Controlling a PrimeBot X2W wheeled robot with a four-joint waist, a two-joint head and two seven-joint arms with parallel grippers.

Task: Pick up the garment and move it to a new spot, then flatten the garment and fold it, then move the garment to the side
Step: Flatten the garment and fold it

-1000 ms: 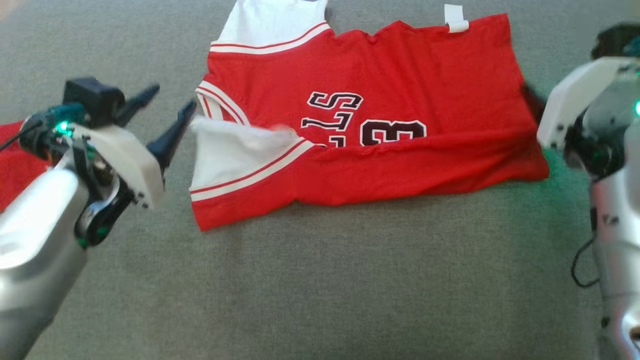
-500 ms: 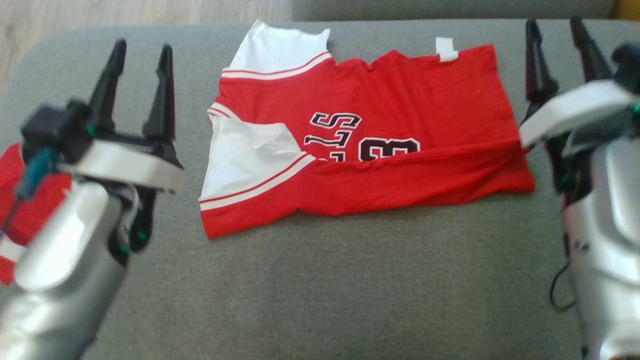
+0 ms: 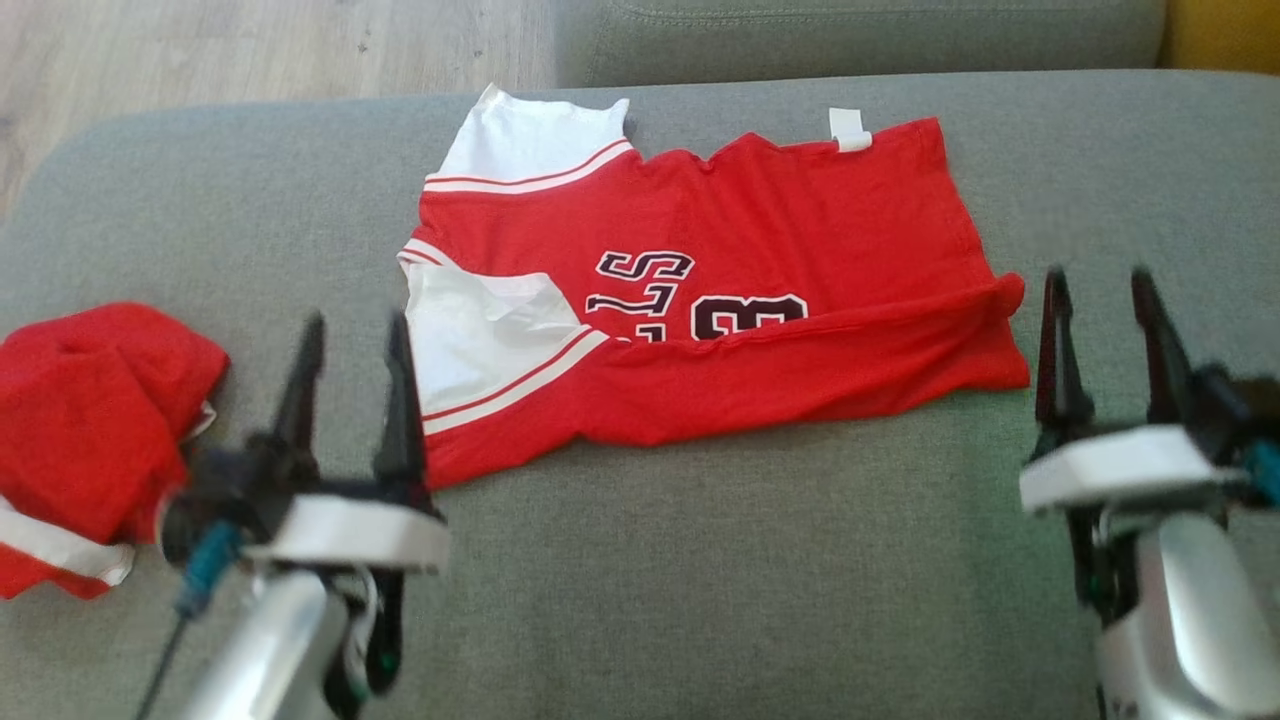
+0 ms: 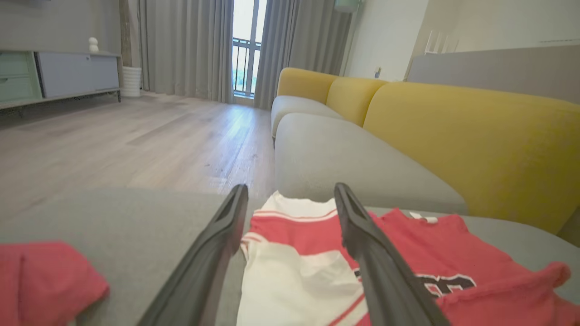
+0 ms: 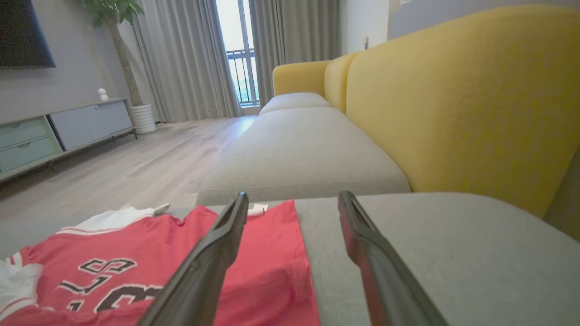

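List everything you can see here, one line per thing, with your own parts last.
jersey: one, red with white sleeves and dark lettering, spread on the seat cushion, near edge folded over
bunched garment: one, red with white trim, at the cushion's left end
seat cushion: one, grey, under both garments
sofa: one, yellow backs with grey seats, beyond the cushion
floor: pale wood, left of the sofa
curtains: grey, either side of the far window
cabinet: one, grey and pale green, by the far wall
left hand: one, dark fingers, open, at the jersey's near left corner
right hand: one, dark fingers, open, by the jersey's right end
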